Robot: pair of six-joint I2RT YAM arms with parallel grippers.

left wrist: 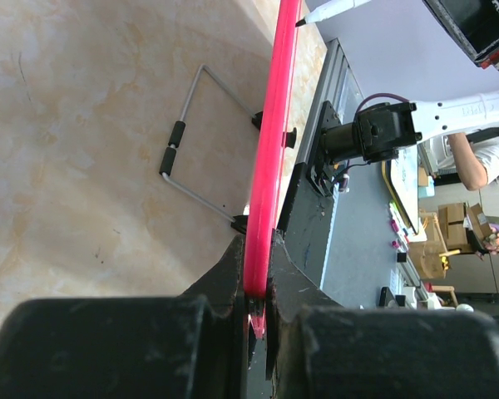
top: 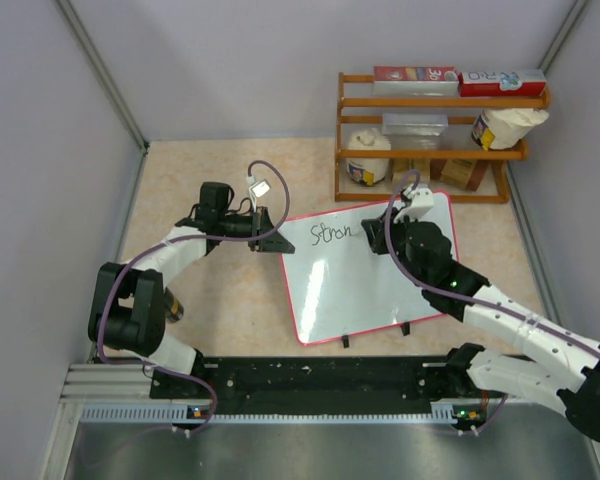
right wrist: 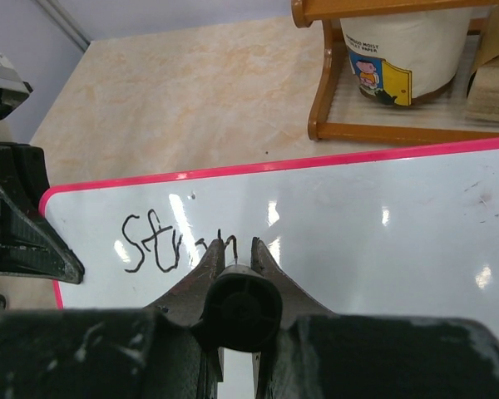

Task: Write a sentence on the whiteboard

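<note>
Top view first: the whiteboard (top: 375, 290) sits in the middle of the table (top: 220, 175), skewed a little, its two black feet on the near edge. The left gripper (top: 273, 240) is clamped on the board's far left corner. The right gripper (top: 378, 235) is down on the upper part of the white surface, its fingers drawn tight together, though what they hold is hidden from up here. The sentence (top: 330, 233) runs only as far as "Stron", just left of those fingers. Behind the board stands a wooden rack (top: 440, 150) loaded with boxes and jars.

Over to the left wrist: the red frame (left wrist: 270, 141) comes in edge-on and runs straight between the two black fingers (left wrist: 224, 278), pinched hard, no gap either side. A wire stand (left wrist: 187, 141) juts out from the back of the board onto the table. Up at the top, the pen (left wrist: 337, 10) pokes in with its black tip right by the frame.

Right wrist now: the jaws are narrow, locked on the pen's barrel (right wrist: 241, 309), which is seen end-on. The tip meets the board at the tail of "Stron" (right wrist: 170, 245). The left gripper's finger (right wrist: 21, 220) bites the board's left edge, and the rack (right wrist: 316, 83) with a labelled jar (right wrist: 395, 54) stands just beyond the far edge.
</note>
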